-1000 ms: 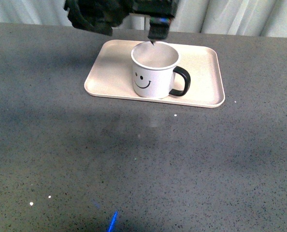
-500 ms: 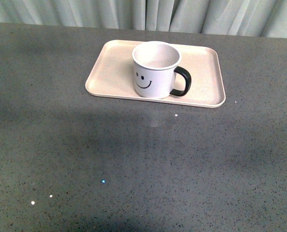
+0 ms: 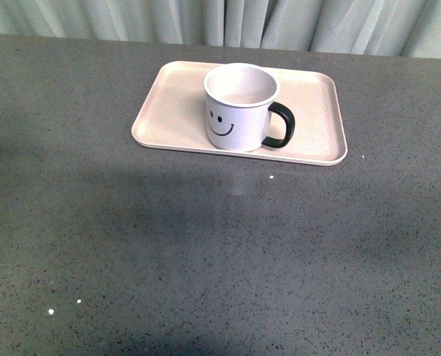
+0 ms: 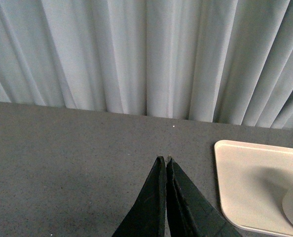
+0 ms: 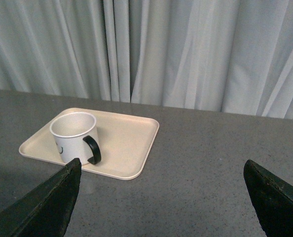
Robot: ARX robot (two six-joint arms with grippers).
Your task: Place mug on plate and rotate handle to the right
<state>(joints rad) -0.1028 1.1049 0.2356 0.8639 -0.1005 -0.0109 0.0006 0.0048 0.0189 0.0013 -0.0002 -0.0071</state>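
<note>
The mug stands upright on the plate. It sits near the middle of the plate, a bit toward the plate's 6 o'clock edge. The mug is white, and its open top shows a pale inside. A black smiley face is on the side of the mug at 6 o'clock, looking at the front camera. The black handle sticks out at about 3 o'clock, which is the robot's right. The bottom of the handle is just above the plate. The plate is pale pink with round corners and a low rim. It lies flat on the gray speckled tabletop, up at the 12 o'clock part of it. Behind the tabletop, at 12 o'clock, hangs a pale curtain with long folds. The left hand has its two dark fingers pressed together at the tips, and it holds nothing. It is above the tabletop, well apart from the plate and the mug. The right hand has its two dark fingers spread very wide, and it holds nothing too. It is well apart from the mug and the plate.
</note>
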